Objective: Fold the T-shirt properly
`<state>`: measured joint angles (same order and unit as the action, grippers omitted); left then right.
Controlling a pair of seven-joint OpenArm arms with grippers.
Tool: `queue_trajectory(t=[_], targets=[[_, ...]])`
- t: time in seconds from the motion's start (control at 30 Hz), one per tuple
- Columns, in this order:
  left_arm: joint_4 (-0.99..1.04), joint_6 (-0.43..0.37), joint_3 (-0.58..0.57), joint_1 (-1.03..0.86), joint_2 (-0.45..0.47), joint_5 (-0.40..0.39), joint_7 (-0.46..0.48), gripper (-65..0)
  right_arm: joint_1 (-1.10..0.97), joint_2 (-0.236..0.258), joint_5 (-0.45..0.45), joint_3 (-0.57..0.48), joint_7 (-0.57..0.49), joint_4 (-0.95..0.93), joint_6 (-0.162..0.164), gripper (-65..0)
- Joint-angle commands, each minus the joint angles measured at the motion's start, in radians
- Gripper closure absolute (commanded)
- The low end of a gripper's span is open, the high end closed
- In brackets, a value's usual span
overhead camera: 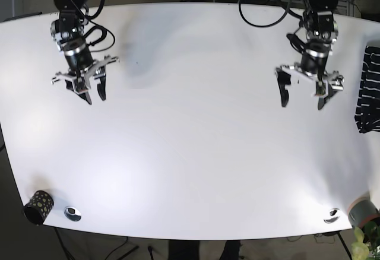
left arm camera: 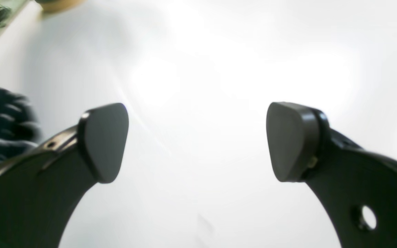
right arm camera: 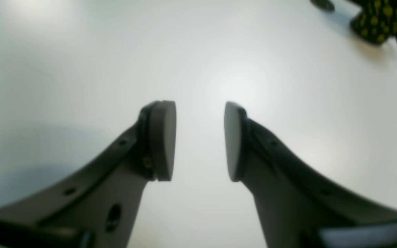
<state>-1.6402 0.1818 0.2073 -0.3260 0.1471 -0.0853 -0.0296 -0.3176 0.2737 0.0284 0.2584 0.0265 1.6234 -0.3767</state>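
Observation:
The T-shirt, dark with thin white stripes, lies folded flat at the table's right edge. It also shows as a blurred dark striped patch at the left of the left wrist view. My left gripper hangs over bare white table just left of the shirt without touching it. In its own view the left gripper is wide open with nothing between its pads. My right gripper is at the far left of the table, far from the shirt. Close up, the right gripper is open by a narrow gap and empty.
The white table fills the base view. A black cup with yellow dots stands at the front left corner and shows again in the right wrist view. Metal rings sit near the front edge. A grey cup stands front right.

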Motion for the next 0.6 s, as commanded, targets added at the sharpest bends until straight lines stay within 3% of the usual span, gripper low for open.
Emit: queue_trajectory(t=[0.0,0.2,0.57], targets=[[-0.088,-0.005,-0.002,-0.055,-0.025,-0.006,0.032,-59.3,-0.038,0.022,-0.066,0.025,-0.03,0.038,-0.003,-21.6],[-0.208,-0.005,-0.007,-0.264,-0.088,-0.006,0.032,-59.3,-0.171,0.023,-0.141,0.029,-0.03,0.065,-0.003,-21.6],[-0.346,0.0,-0.018,-0.657,-0.208,-0.012,0.032,-59.3,-0.486,0.017,-0.149,0.029,-0.03,0.174,-0.003,-21.6]])
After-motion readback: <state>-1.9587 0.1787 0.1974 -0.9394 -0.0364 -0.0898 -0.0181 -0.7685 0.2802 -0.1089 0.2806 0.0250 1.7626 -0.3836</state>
